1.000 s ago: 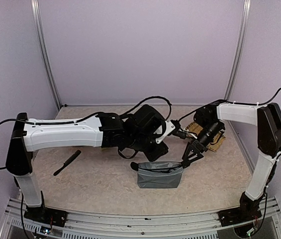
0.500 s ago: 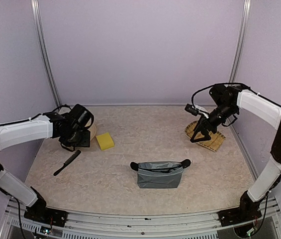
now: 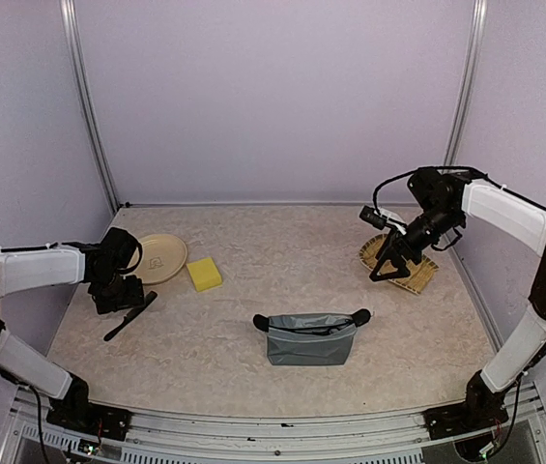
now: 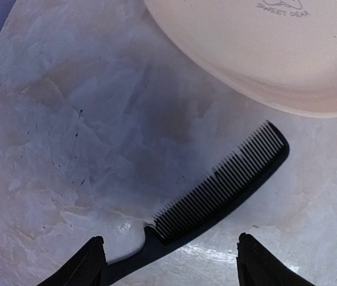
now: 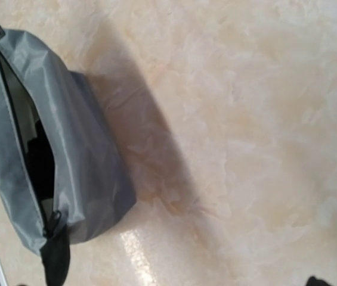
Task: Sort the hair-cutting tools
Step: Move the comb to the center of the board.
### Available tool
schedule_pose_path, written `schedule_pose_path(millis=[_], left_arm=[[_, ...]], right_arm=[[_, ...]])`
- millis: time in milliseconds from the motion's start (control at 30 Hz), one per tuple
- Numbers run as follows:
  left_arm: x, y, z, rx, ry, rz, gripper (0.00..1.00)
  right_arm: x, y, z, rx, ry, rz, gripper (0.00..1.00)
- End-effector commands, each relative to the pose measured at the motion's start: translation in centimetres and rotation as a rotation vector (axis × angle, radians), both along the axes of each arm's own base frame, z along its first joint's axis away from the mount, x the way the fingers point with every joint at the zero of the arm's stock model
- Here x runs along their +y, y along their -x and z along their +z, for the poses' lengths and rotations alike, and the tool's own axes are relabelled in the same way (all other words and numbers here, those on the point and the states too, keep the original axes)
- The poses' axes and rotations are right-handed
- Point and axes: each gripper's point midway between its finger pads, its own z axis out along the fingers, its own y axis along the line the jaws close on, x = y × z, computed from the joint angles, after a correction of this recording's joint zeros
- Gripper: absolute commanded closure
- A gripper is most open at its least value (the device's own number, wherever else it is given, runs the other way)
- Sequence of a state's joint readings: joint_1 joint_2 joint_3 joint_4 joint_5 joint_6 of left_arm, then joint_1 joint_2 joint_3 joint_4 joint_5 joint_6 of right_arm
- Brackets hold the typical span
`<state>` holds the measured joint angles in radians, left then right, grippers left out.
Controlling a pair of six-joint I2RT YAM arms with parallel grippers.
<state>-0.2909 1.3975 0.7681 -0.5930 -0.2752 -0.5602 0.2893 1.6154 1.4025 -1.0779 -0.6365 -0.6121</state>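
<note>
A long black comb (image 3: 129,316) (image 4: 222,190) lies flat on the table at the left, just in front of a round beige plate (image 3: 159,257) (image 4: 263,53). My left gripper (image 3: 118,292) (image 4: 171,265) hovers low over the comb's handle end, open, with its left finger over the handle and nothing gripped. A grey zip pouch (image 3: 311,338) (image 5: 67,155) stands unzipped in the middle, with dark things inside that I cannot make out. My right gripper (image 3: 387,263) hangs open and empty over a woven tray (image 3: 419,280) at the right.
A yellow sponge (image 3: 204,274) lies right of the plate. A black tab (image 3: 359,315) sticks out at the pouch's right end. Purple walls with metal posts close in the table on three sides.
My left arm swung from the pouch in the middle back to the far left, came down over the comb and opened wider. My right arm pulled back from the pouch to over the woven tray.
</note>
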Motion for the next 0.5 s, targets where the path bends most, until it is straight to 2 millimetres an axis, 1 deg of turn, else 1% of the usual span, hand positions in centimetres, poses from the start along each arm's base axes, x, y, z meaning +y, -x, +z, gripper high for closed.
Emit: schedule_pose_path(millis=[0, 100, 200, 333, 433, 467], left_arm=[[2.2, -0.4, -1.6, 0.026, -0.017, 0.04, 0.29], [2.3, -0.4, -2.8, 0.058, 0.001, 0.05, 0.29], [1.6, -0.5, -4.3, 0.088, 0.054, 0.039, 0.3], [-0.8, 0.0, -5.5, 0.122, 0.161, 0.002, 0.32], [-3.3, 1.2, -5.7, 0.133, 0.202, -0.042, 0.32], [-4.0, 1.9, -5.9, 0.142, 0.218, -0.051, 0.32]], right_arm=[[-0.1, 0.7, 0.4, -0.011, -0.023, 0.006, 0.0], [-0.3, 0.8, 0.3, -0.021, -0.017, 0.003, 0.0], [-0.4, 0.8, 0.2, -0.025, -0.01, 0.005, 0.0], [-0.5, 0.8, 0.0, -0.029, 0.001, 0.006, 0.0], [-0.6, 0.8, -0.1, -0.023, 0.008, 0.008, 0.0], [-0.6, 0.7, -0.1, -0.024, 0.009, 0.01, 0.0]])
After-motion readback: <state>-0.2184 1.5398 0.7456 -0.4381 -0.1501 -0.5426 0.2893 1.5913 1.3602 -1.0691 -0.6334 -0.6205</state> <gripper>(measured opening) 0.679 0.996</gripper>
